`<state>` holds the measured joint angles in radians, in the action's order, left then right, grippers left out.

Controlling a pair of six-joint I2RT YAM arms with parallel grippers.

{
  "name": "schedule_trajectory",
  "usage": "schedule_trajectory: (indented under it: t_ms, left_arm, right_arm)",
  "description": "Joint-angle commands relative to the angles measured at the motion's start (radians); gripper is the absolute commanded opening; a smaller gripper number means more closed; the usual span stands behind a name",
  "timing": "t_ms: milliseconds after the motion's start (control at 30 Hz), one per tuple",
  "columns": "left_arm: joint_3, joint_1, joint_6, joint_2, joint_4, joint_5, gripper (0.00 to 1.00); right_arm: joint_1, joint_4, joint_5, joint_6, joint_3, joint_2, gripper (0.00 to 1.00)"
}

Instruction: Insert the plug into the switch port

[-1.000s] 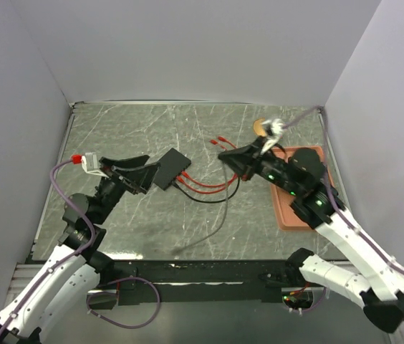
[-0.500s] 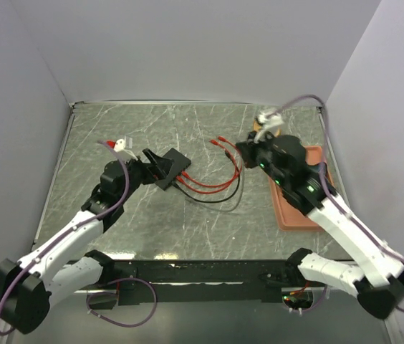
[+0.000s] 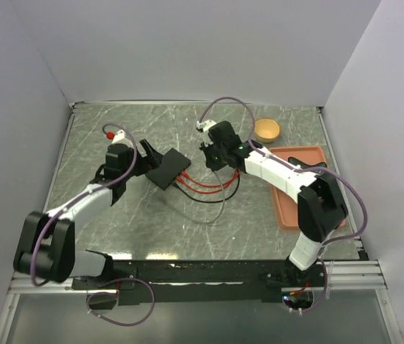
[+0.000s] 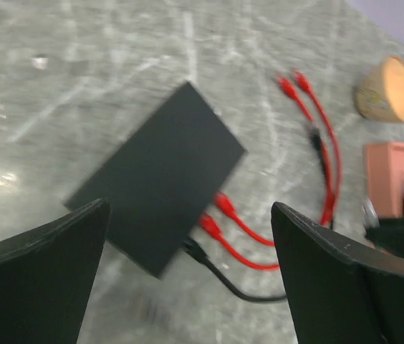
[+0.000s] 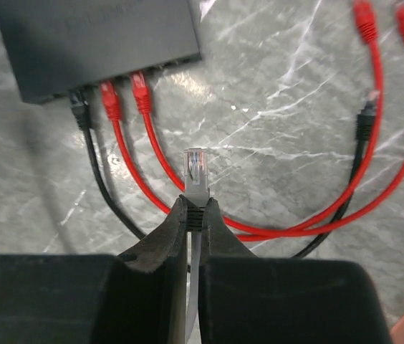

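Note:
The flat black switch box (image 3: 168, 168) lies left of centre; it also shows in the right wrist view (image 5: 94, 32) and the left wrist view (image 4: 160, 179). Its port edge (image 5: 170, 64) faces my right gripper and holds one black and two red plugs (image 5: 109, 100). My right gripper (image 5: 195, 211) (image 3: 208, 153) is shut on a grey plug with a clear tip (image 5: 196, 168), which points at that edge from a short way off. My left gripper (image 3: 149, 157) (image 4: 190, 215) is open and empty, with its jaws spread wide just off the box's far end.
Loose red cable ends (image 5: 363, 18) and a black cable end (image 5: 364, 122) lie right of the box. An orange tray (image 3: 288, 208) lies at the right, with a round tan disc (image 3: 267, 129) behind it. A thin grey cable (image 3: 203, 215) trails across the table's middle.
My right gripper has swung left from beside the tray to just right of the box, with the plug. My left gripper has come down lower at the box's left end.

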<state>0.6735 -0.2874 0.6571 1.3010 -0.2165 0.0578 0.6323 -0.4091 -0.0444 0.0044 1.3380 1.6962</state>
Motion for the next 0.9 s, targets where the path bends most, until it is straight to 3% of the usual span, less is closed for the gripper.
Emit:
schedule_trajectory:
  t_ms: [0,133,400,600,867]
  left_arm:
    - [0.112,0.094,-0.040,0.152,-0.100,0.161,0.99]
    - [0.262,0.120,-0.076,0.321,-0.078,0.252,0.96]
    - [0.425,0.134,-0.125,0.585,-0.113,0.381,0.86]
    - [0.494,0.134,-0.134,0.685,-0.095,0.435,0.78]
    - [0.492,0.133,-0.154,0.708,-0.058,0.482,0.66]
  right_arm:
    - [0.003,0.024,-0.017,-0.058,0.105,0.065,0.00]
    - [0.017,-0.003,-0.003,-0.101,0.208,0.180,0.00]
    - [0.061,-0.028,0.153,-0.158,0.277,0.338,0.00]
    - [0.084,0.000,0.186,-0.167,0.268,0.376,0.00]
    - [0.086,-0.003,0.202,-0.147,0.296,0.444,0.00]
